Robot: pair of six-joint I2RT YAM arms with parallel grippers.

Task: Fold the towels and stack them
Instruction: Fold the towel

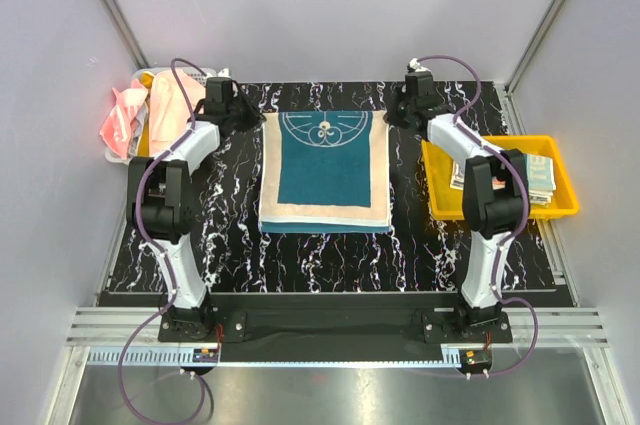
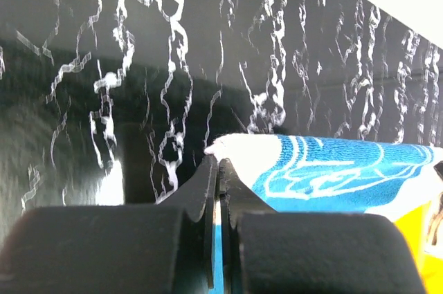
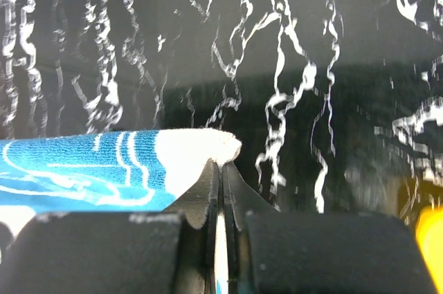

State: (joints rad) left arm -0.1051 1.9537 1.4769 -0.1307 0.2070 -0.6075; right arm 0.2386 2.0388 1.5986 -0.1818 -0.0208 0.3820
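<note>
Pinching both far corners of the teal-and-cream towel [image 1: 325, 170]. Left end effector [image 1: 252, 117] is clamped on the far-left corner and right end effector [image 1: 393, 115] on the far-right one.

Left wrist view: jaws of the left end effector [image 2: 216, 164] are closed, with the cream corner of the towel [image 2: 325, 173] caught at the tips and cloth running off to the right. Right wrist view mirrors it: right end effector [image 3: 221, 167] jaws are closed on the cream corner, with the towel [image 3: 83, 169] running off to the left.

Towel's far edge is held up off the table, only its near part lying mid-tabletop [image 1: 420, 245], crest end away from my bases and near edge towards them. It spans the gap between my two arms.

Other towels:
- peach towel [image 1: 172, 105] and coral pink towel [image 1: 122, 123] heaped in the white mesh basket [image 1: 150, 72], far left, just beside my left arm
- folded towels [image 1: 540, 177] in the yellow tray [image 1: 500, 213], right side, partly hidden by my right arm; can't tell their colours
</note>
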